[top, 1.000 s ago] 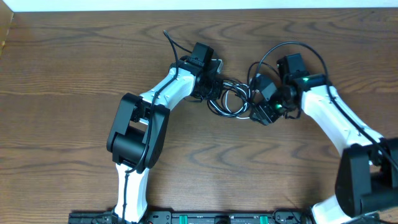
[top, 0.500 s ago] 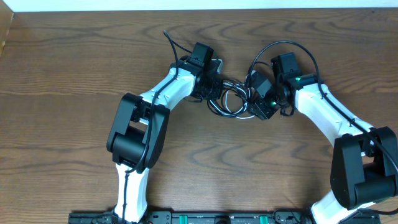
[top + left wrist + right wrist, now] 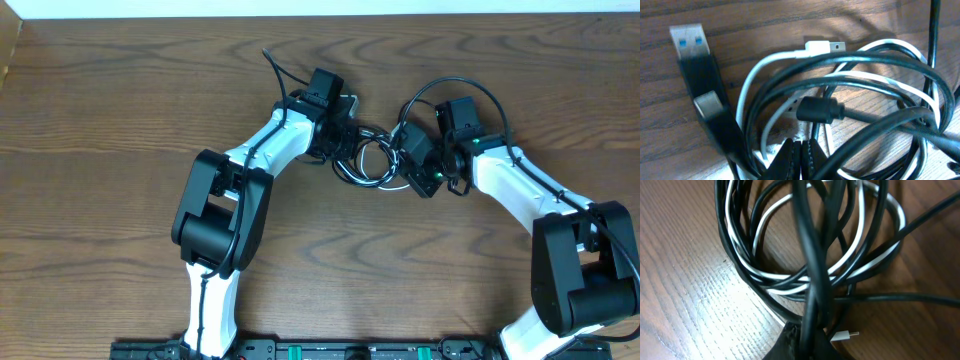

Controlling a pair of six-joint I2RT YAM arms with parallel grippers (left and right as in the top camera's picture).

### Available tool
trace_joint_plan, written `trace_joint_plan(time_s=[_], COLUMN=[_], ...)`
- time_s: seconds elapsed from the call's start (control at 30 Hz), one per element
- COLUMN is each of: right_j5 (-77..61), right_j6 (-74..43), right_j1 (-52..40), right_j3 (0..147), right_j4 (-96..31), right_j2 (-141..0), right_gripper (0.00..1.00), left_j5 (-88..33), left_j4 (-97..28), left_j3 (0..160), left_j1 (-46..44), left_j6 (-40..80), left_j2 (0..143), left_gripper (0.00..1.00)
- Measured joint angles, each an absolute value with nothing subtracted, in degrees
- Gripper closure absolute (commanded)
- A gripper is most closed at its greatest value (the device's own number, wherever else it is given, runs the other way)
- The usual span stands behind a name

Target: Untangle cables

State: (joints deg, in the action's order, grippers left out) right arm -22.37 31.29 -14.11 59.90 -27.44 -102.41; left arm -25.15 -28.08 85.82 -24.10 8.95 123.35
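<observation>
**knotty_dan:** Where's everything sitting? Biggest stuff first pls.

**benchrat:** A brown wood-grain desk (image 3: 100,150) fills the overhead view. The left arm (image 3: 265,145) reaches up from the bottom left. The right arm (image 3: 520,185) comes in from the bottom right. Their heads face each other in the upper middle of the frame. The cables (image 3: 368,160) lie on the desk right between them, all one coiled tangle.

**knotty_dan:** And the fingers?

**benchrat:** The left fingers (image 3: 787,160) are pressed together at the bottom edge of their wrist view, with loops on both sides. Can't tell which strand, if any, is pinched. The right fingers (image 3: 790,347) are clenched on a strand of the black cord (image 3: 807,255), which runs straight down the middle of that view into them.

**knotty_dan:** Small bits?

**benchrat:** The white cord (image 3: 751,80) is woven in among the black loops.
- Left wrist view, upper left: a black USB plug (image 3: 687,40) with a blue insert, just beside the coil.
- Same view, middle: a chunky black barrel (image 3: 820,110) on the black cord.
- Same view, upper middle: a small white plug (image 3: 820,47).
- Right wrist view, bottom: another white plug tip (image 3: 845,336), just beside the fingers.
</observation>
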Motion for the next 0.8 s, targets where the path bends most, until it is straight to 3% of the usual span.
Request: trace_joint_plan(time_s=[0.3,0.8], right_j5=[-25.21,-41.12], right_j6=[28.27,24.45], right_j1=[-14.11,-14.11], right_j3=[60.03,61.04], right_j4=[-31.07,-26.89], right_j2=[-100.07,-70.59], right_gripper=[0.99,0.99], left_j5=[-25.12,-25.15], left_j4=[-28.05,-28.08], left_j3=[85.82,85.82], left_j1=[-24.08,-24.1], left_j6=[8.95,8.95], left_j2=[123.35,123.35], left_gripper=[0.92,0.92])
